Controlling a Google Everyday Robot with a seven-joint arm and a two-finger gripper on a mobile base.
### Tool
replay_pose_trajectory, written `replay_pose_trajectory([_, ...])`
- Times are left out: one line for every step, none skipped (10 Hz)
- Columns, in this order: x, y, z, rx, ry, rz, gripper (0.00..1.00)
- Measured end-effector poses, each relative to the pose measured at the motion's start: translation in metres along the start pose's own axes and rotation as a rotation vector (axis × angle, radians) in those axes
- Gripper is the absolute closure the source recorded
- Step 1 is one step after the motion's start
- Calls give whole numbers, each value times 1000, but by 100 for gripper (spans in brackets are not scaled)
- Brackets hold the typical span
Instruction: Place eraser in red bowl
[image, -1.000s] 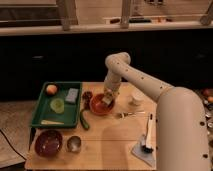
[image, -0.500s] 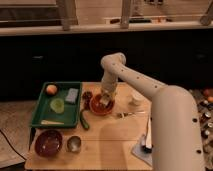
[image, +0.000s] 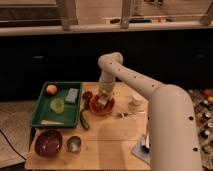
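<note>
One gripper (image: 103, 97), at the end of the single pale arm (image: 131, 82), hangs pointing straight down over the red bowl (image: 95, 108), its tip low within the outline of the bowl's rim. Whether it is clamped on anything or standing apart cannot be told. A small pale block, the eraser (image: 103, 102), shows right at that tip, over the bowl's inside. Whether it is resting in the bowl yet, and which way its long axis runs, cannot be told.

The red bowl sits on the wooden table (image: 110, 142), in the far half and about midway between the left and right edges. A dark green vegetable (image: 84, 120) lies just to its near-left, its length running roughly from far edge to near edge. A green tray (image: 36, 111) fills the far left corner and holds an orange fruit (image: 51, 89), a blue-grey pad (image: 72, 95) and a yellow-green round piece (image: 57, 105). A maroon bowl (image: 48, 142) and a small metal cup (image: 74, 144) stand side by side at the near left corner. A white object (image: 134, 100) sits towards the right edge, beside the arm.
</note>
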Motion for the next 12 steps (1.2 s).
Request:
replay_pose_trajectory([-1, 0, 0, -1, -3, -4, 46])
replay_pose_trajectory([-3, 0, 1, -3, -6, -7, 38])
replay_pose_trajectory([-4, -1, 2, -4, -8, -10, 28])
replay_pose_trajectory([-7, -1, 4, -6, -11, -15, 21])
replay_pose_trajectory([-9, -2, 5, -8, -14, -20, 20])
replay_pose_trajectory([-11, -3, 6, -10, -16, -22, 20])
replay_pose_trajectory([-12, -3, 6, -12, -16, -22, 20])
replay_pose_trajectory([-14, -3, 7, -14, -17, -22, 20])
replay_pose_trajectory([-14, -3, 7, -15, -16, -22, 20])
replay_pose_trajectory([-14, -4, 7, -17, -14, -22, 20])
replay_pose_trajectory([-15, -4, 6, -17, -13, -22, 20])
replay_pose_trajectory([-15, -4, 6, -17, -10, -23, 20])
